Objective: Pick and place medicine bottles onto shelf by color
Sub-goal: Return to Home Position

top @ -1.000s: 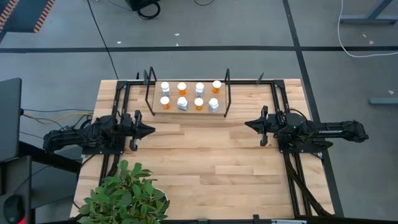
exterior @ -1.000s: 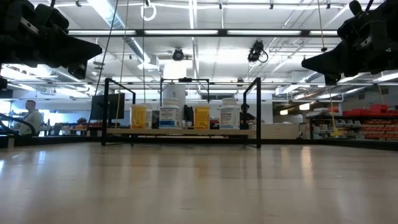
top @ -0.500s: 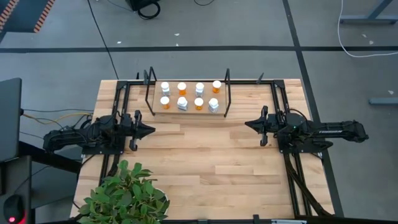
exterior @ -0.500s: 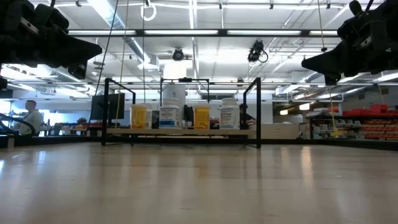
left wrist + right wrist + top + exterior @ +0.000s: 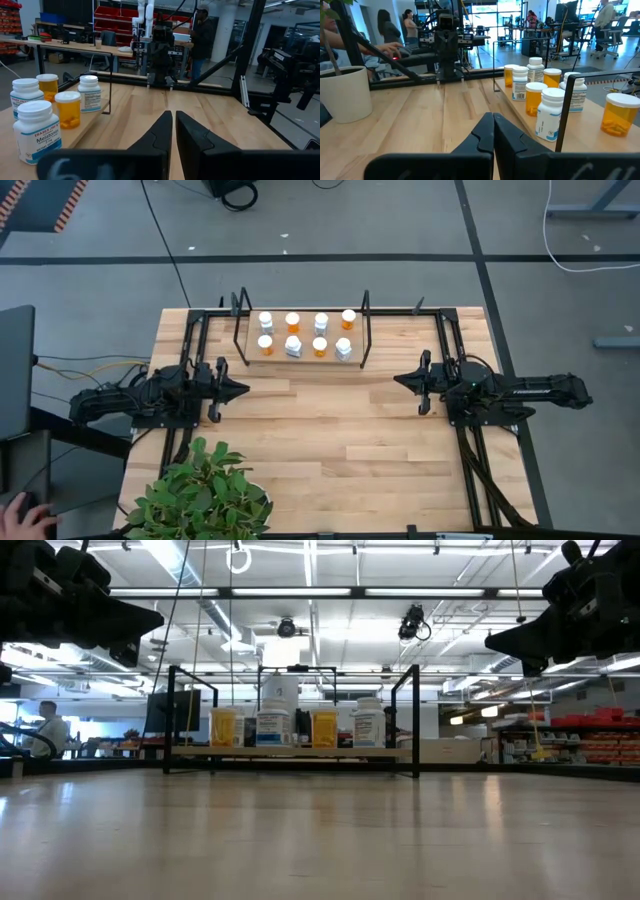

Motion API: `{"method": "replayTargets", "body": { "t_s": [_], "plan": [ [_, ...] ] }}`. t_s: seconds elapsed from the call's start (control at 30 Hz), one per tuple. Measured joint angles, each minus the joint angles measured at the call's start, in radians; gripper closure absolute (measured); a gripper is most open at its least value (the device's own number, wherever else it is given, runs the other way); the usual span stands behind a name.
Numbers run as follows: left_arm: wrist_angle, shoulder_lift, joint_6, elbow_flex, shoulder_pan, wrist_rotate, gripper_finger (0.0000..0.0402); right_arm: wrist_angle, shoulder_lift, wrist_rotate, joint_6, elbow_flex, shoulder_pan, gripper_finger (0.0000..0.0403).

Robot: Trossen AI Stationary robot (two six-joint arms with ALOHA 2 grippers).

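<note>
High view: the shelf point(image 5: 279, 332) is seen at the far middle of the table point(image 5: 330, 430); eight bottles point(image 5: 293, 346) are stood on it in two rows of four, orange and white alternating along each row. The left gripper point(image 5: 240, 389) is held over the table's left side and the right gripper point(image 5: 400, 380) over its right side, pointed towards each other and well apart from the shelf; both pairs of jaws are closed and empty. A plant point(image 5: 200, 495) is placed at the near left corner; a hand point(image 5: 25, 512) is seen off the table, near left.

Low view: the shelf is seen far across the table, with four bottles in its near row; both grippers are held high, left and right of it; a person point(image 5: 47, 730) is seen in the room at far left.

Left wrist view: the fingers point(image 5: 161, 131) are shown drawn together with only a thin slit between them; five bottles are counted on the shelf beside them.

Right wrist view: the jaws are shown shut tight; all eight bottles are seen on the shelf, and the plant's pot point(image 5: 345, 95) near the table's other side.
</note>
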Motion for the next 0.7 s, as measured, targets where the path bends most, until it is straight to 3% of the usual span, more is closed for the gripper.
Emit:
{"method": "replayTargets", "body": {
  "t_s": [0.33,0.7],
  "plan": [
    [0.000,0.000,0.000,0.000,0.000,0.000,0.0361,0.000,0.000,0.000,0.000,0.000,0.000,0.0397],
    [0.000,0.000,0.000,0.000,0.000,0.000,0.0374,0.000,0.000,0.000,0.000,0.000,0.000,0.0397]
  ]
}}
